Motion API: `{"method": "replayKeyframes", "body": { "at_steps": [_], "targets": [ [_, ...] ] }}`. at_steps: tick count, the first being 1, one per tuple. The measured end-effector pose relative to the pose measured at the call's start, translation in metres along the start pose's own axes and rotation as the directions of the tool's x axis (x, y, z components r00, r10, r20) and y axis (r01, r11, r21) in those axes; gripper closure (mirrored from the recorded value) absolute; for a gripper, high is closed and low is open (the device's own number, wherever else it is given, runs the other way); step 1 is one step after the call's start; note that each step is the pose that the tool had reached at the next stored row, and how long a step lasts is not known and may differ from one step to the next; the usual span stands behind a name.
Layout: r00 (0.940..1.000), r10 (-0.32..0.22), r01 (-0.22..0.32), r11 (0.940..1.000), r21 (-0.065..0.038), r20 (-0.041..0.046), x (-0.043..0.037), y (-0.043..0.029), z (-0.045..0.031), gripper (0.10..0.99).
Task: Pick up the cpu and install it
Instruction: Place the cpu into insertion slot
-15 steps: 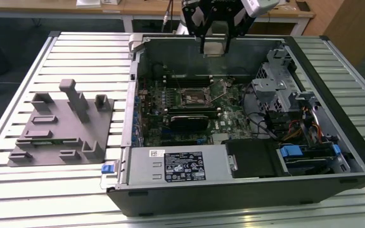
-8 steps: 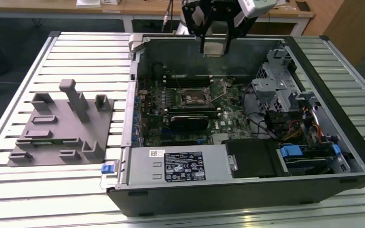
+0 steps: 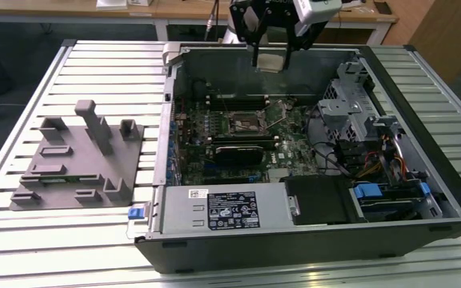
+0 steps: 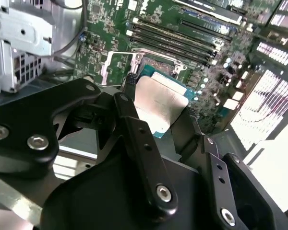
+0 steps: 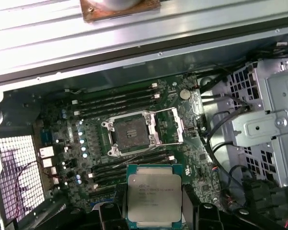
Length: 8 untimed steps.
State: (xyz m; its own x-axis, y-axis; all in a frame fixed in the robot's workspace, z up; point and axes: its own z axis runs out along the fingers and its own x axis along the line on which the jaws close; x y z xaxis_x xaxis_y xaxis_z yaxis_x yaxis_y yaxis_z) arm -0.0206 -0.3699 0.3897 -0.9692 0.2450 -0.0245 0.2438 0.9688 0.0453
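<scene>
The cpu [image 3: 269,63] is a small flat square chip with a pale metal top on a green board. It hangs high over the far side of the open computer case, with my gripper [image 3: 271,56] shut on its two side edges. In both wrist views the cpu [image 4: 159,98] [image 5: 153,191] sits between the black fingers [image 4: 134,124] [image 5: 109,213]. The open socket [image 5: 131,134] with its raised metal frame lies on the motherboard [image 3: 239,141] below, apart from the chip. In the exterior view the socket [image 3: 247,124] sits mid-board.
A grey fixture [image 3: 78,156] lies on the slatted table at the exterior view's left. Inside the case are a white-labelled metal box [image 3: 222,207], a metal drive cage [image 3: 359,102], cables, and memory slots [image 5: 117,101] beside the socket.
</scene>
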Motion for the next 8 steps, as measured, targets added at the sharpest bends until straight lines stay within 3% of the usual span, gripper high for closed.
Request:
{"method": "replayKeyframes", "body": {
  "at_steps": [8],
  "targets": [
    [0.9950,0.100,-0.100,0.9950,0.002,0.0046,0.0000,0.0000,0.0006,0.545]
  ]
}}
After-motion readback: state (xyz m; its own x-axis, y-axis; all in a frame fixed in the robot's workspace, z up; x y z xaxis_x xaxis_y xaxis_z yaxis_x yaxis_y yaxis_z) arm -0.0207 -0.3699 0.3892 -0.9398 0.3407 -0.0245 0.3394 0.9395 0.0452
